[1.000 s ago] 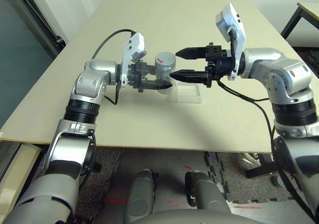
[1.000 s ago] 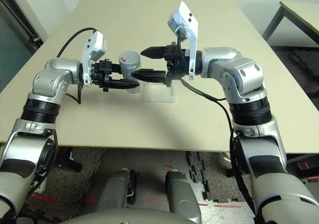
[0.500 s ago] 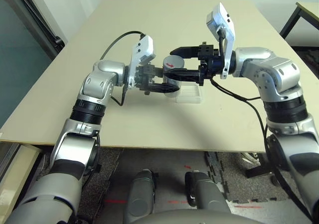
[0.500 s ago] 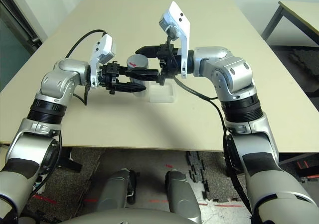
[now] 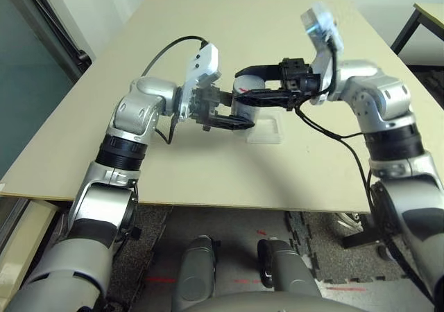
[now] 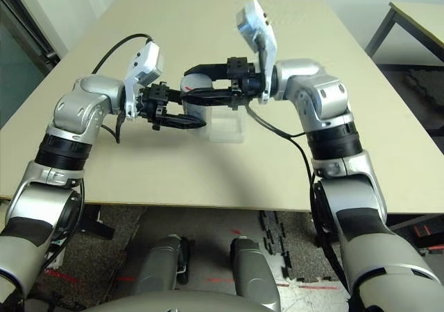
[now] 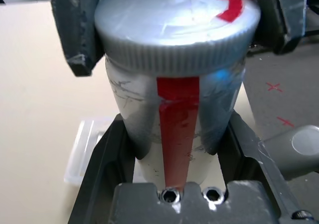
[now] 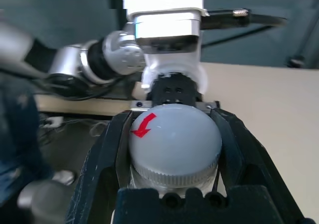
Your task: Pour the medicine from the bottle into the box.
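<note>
Above the middle of the counter, we see the bottle held in the air between both arms. From the left, our left gripper has its fingers pinched around the bottle's lower body, across the red label stripe. From the right, our right gripper has its fingers clamped on the ridged grey cap, which carries a red arrow. The bottle looks rigid and light, with a smooth, probably slippery wall, so the body grip must be firm. The ribbed edge of the cap is the better place to take hold for twisting. The cap is on, so we cannot see the medicine, and nothing has been poured. Just below and slightly to the right, the box rests on the counter. It is clear, shallow plastic, likely light enough to slide if bumped. It appears empty, though tiny pills would be hard to make out.
</note>
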Robot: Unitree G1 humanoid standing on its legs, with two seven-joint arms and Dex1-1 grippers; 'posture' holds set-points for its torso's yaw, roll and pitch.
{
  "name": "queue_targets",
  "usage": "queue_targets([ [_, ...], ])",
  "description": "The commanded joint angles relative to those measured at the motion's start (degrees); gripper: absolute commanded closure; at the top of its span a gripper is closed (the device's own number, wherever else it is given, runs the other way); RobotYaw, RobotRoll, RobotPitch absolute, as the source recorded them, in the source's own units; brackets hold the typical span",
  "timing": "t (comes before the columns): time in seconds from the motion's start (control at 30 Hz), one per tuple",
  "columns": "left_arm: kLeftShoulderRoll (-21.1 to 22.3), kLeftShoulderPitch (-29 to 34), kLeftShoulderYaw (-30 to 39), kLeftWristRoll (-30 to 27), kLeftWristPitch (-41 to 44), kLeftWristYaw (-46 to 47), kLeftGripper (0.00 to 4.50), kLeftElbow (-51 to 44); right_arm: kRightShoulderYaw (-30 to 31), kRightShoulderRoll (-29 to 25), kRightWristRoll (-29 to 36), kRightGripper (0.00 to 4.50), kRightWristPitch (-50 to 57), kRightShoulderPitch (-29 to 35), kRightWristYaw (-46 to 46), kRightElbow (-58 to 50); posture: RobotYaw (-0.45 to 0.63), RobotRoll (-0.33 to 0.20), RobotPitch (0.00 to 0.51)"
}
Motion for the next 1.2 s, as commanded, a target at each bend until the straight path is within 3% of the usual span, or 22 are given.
queue_targets([
  [0.03, -1.1, -1.2, -1.7, -1.5, 0.0, -0.9, 2.04, -1.5, 6.0, 2.0, 3.2, 1.9, -8.6, -6.7, 6.8, 10.1, 0.14, 0.0, 0.095],
  [0.37, -1.4, 0.0, -3.0, -3.2, 3.2, -1.0, 2.04, -6.6, 13.0, 2.6, 5.3, 1.9, -20.9, -15.4, 6.8, 29.5, 0.17, 0.0, 0.106],
  [0.63, -1.4, 0.1, -3.1, -3.6, 3.8, 0.0, 2.04, -7.0, 13.4, 0.9, 4.7, 1.9, -21.6, -16.6, 6.8, 33.4, 0.16, 0.0, 0.11],
  [0.83, -1.4, 0.8, -2.2, -3.4, 3.7, 1.6, 2.04, -6.9, 12.7, -3.0, 8.9, 0.0, -16.4, -12.5, 6.8, 23.0, 0.15, 0.0, 0.111],
  [1.07, -1.2, 1.9, -1.0, -3.6, 3.1, 3.5, 2.04, -6.8, 5.2, -7.3, 9.5, 0.0, -6.0, -3.2, 5.4, 4.0, 0.13, 0.0, 0.111],
  [1.2, -0.9, 2.0, -0.4, -3.0, 1.5, 4.3, 2.04, -4.5, 0.6, -8.7, 11.8, 0.0, 4.2, 3.1, -2.8, -10.0, 0.12, 0.0, 0.106],
])
